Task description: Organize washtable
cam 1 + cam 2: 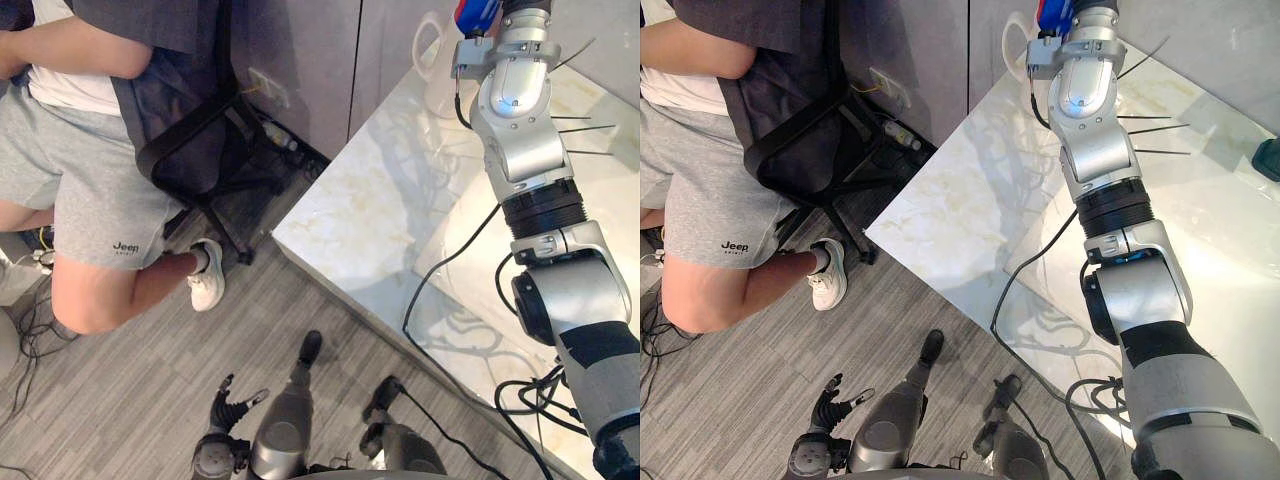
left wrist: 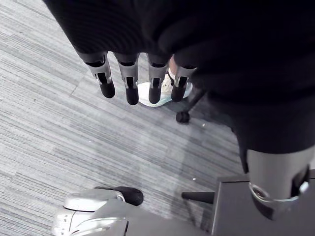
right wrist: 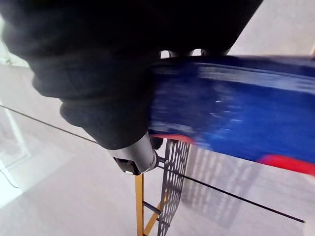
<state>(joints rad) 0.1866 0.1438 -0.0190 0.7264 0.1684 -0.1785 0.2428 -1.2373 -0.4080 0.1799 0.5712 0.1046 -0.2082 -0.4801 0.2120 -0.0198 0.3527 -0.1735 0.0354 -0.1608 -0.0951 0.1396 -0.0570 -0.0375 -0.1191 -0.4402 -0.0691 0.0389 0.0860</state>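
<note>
My right arm reaches over the white marble washtable (image 1: 380, 220) to its far side. There my right hand (image 3: 132, 156) is opening around a blue pack with a red edge (image 3: 246, 118), which also shows at the top of the left eye view as the blue pack (image 1: 474, 14). Just past the hand stands a black mesh rack on a yellow frame (image 3: 172, 196). My left hand (image 2: 130, 81) hangs low above the grey floor with straight fingers and holds nothing; it is also the left hand (image 1: 232, 405) at the bottom of the left eye view.
A white jug-like vessel (image 1: 430, 45) stands at the table's far edge, with thin black sticks (image 1: 575, 125) beside my arm. A dark teal thing (image 1: 1268, 160) lies at the right. A person (image 1: 90, 200) sits on a black office chair (image 1: 200, 150) left of the table.
</note>
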